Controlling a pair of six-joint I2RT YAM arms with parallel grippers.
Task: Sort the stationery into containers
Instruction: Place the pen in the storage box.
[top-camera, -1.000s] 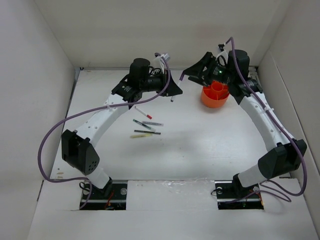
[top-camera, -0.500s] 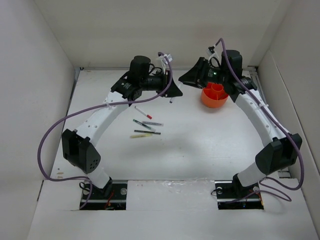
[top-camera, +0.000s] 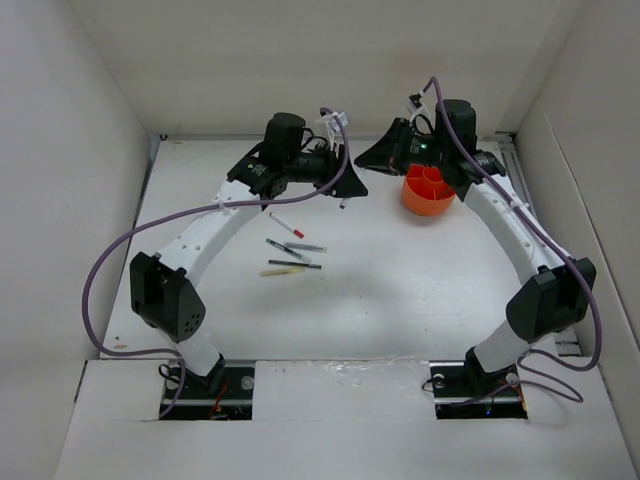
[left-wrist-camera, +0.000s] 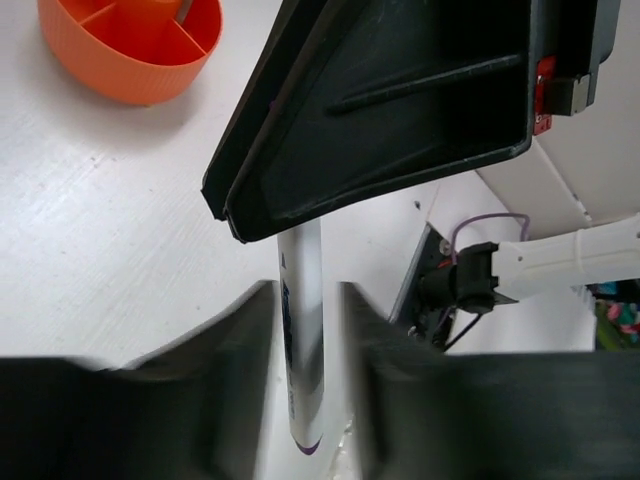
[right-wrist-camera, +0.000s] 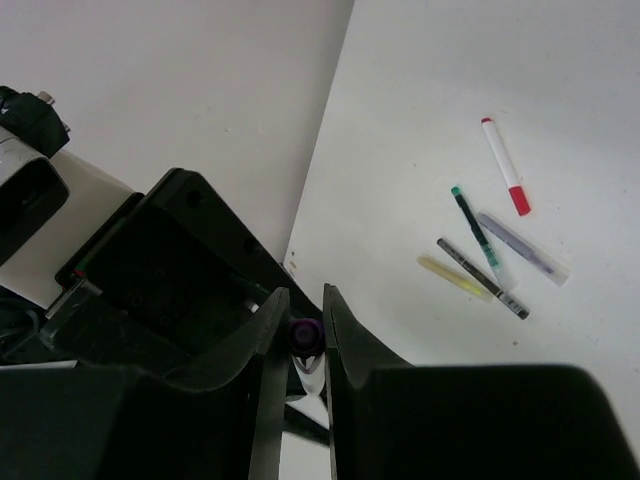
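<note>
Right gripper (right-wrist-camera: 305, 300) is pinching white purple-capped plastic pen (left-wrist-camera: 303, 380) mid-air, left of round orange plastic cup (top-camera: 425, 205); left gripper (left-wrist-camera: 305, 295) is flanking it (grip: can't tell). Verify right's hold before left releases.

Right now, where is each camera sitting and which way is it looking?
Top camera: above and behind the arms, looking down at the table; both arms show, left gripper and right gripper close together.
Left wrist camera: on the left arm, looking past its own fingers at the pen and orange cup.
Right wrist camera: on the right arm, looking past its own fingers at loose pens.
Shared: both wrist cameras see that one pen between their fingers.
</note>
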